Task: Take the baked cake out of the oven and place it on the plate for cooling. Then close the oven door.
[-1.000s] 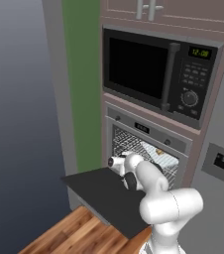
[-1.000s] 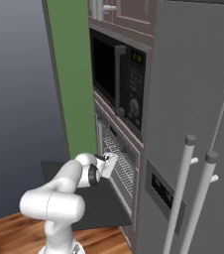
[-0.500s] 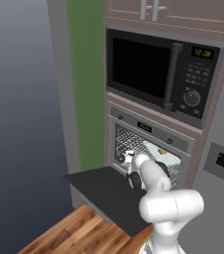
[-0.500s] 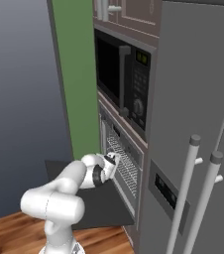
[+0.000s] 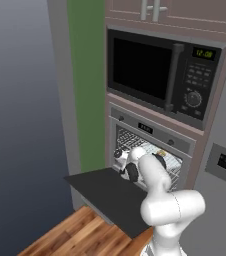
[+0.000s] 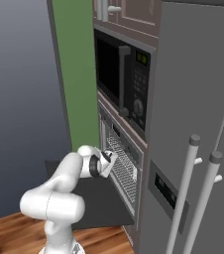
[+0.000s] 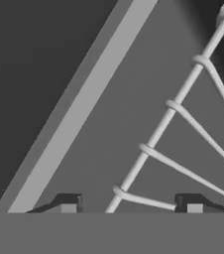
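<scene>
The built-in oven with its silver control strip [image 5: 152, 131] stands open, its wide dark grey flat door panel [image 5: 112, 197] folded down level in front of the white arm's base. On the silver wire rack [image 5: 171, 162] inside, a small yellow-orange lump of baked cake [image 5: 161, 153] sits toward the right, just beyond the arm's wrist. The white arm's two-finger gripper [image 5: 119, 154] is at the oven mouth, near the rack's front left; in the hand view its two dark tips [image 7: 68, 204] stand apart with nothing between them, the rack's front rail [image 7: 169, 110] just ahead. I would guess the cake is light, soft and crumbly, so it wants a gentle pinch across its sides, low down near the rack, not a hard squeeze. The only writing I can make out is the green clock digits [image 5: 203, 52] on the black microwave [image 5: 160, 72] above, too blurred to read surely.
</scene>
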Robot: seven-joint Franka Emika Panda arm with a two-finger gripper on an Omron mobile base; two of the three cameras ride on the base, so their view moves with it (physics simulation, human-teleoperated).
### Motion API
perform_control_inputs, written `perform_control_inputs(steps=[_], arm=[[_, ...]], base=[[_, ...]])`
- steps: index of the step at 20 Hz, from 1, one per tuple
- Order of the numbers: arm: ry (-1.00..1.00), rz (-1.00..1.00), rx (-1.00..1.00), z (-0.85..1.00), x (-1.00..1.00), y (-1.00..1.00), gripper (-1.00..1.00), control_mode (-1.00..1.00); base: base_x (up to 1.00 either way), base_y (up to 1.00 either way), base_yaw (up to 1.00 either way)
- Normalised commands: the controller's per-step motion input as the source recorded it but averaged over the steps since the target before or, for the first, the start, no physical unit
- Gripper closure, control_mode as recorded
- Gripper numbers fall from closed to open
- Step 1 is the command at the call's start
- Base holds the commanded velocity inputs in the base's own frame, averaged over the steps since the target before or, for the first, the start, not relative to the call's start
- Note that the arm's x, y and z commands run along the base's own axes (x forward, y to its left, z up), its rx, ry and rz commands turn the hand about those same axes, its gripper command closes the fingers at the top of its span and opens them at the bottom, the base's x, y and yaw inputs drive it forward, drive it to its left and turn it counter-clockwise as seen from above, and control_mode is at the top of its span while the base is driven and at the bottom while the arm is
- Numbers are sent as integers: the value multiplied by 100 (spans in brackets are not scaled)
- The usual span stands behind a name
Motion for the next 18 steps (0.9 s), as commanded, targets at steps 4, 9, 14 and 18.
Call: perform_control_inputs(steps=[4,9,14,18], arm=[[44,-8,0,-41,-88,78,100,-100],[37,-7,0,-46,-100,86,100,-100],[32,-7,0,-55,-100,90,100,-100],[33,-7,0,-54,-100,88,100,-100]], base=[[0,0,0],[0,0,0],[0,0,0],[0,0,0]])
